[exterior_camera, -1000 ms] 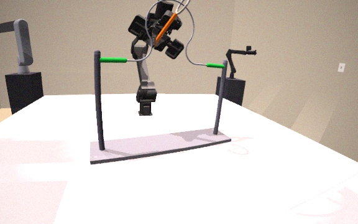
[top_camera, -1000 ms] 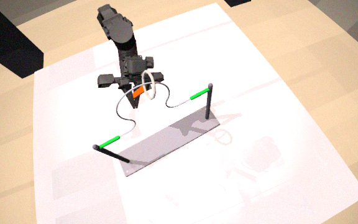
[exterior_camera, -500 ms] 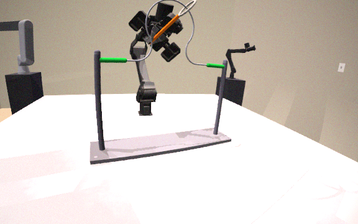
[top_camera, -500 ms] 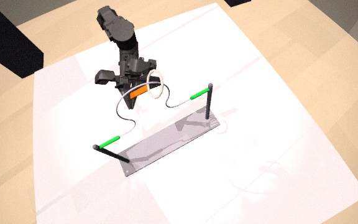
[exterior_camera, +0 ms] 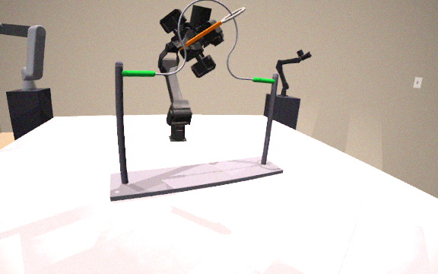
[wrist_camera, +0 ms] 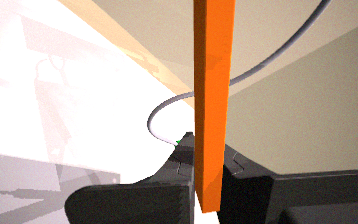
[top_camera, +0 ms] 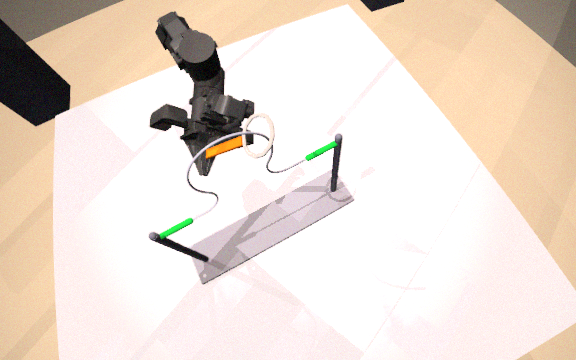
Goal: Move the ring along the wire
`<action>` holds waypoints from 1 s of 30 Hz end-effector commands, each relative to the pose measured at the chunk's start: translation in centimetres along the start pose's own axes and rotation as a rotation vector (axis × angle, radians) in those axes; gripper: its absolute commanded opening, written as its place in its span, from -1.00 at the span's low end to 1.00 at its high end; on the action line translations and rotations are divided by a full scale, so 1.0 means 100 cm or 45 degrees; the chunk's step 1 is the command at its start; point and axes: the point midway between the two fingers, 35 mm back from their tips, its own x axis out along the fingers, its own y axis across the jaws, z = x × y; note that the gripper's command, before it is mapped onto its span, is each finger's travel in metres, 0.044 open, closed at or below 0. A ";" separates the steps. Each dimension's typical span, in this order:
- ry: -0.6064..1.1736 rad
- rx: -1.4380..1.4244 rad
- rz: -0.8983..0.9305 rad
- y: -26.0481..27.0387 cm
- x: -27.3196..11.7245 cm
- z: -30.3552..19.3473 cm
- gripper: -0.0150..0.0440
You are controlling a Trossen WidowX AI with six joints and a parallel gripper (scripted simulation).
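Orange handle (top_camera: 224,147) (exterior_camera: 203,35) (wrist_camera: 213,100), one, clamped in the black hand (top_camera: 204,162) (exterior_camera: 182,47) (wrist_camera: 195,137); pale ring (top_camera: 272,136) (exterior_camera: 239,14) at its end, around the wire's (top_camera: 188,175) (exterior_camera: 237,34) (wrist_camera: 280,54) raised grey bend, well apart from both green parts (top_camera: 176,228) (exterior_camera: 138,73).

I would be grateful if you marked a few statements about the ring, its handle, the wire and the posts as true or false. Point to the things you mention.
1. The pincer (top_camera: 204,172) (wrist_camera: 195,137) is shut on the orange handle (top_camera: 225,147) (exterior_camera: 202,35) (wrist_camera: 214,100). True.
2. The ring (top_camera: 272,135) (exterior_camera: 242,9) hangs on a green part of the wire. False: it is up at the grey arch (top_camera: 228,135) (exterior_camera: 236,34) (wrist_camera: 280,50), between the two green parts.
3. Each post (top_camera: 336,165) (exterior_camera: 120,125) has a green part of the wire next to it. True.
4. The handle is blue. False: it is orange.
5. Both posts stand on one long base plate (top_camera: 288,215) (exterior_camera: 204,176). True.
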 end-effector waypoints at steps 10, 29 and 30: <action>-0.031 -0.199 -0.137 -0.011 -0.002 -0.001 -1.00; -0.070 -0.486 -0.319 -0.024 -0.002 0.003 -1.00; -0.072 -0.501 -0.329 -0.025 -0.002 0.003 -1.00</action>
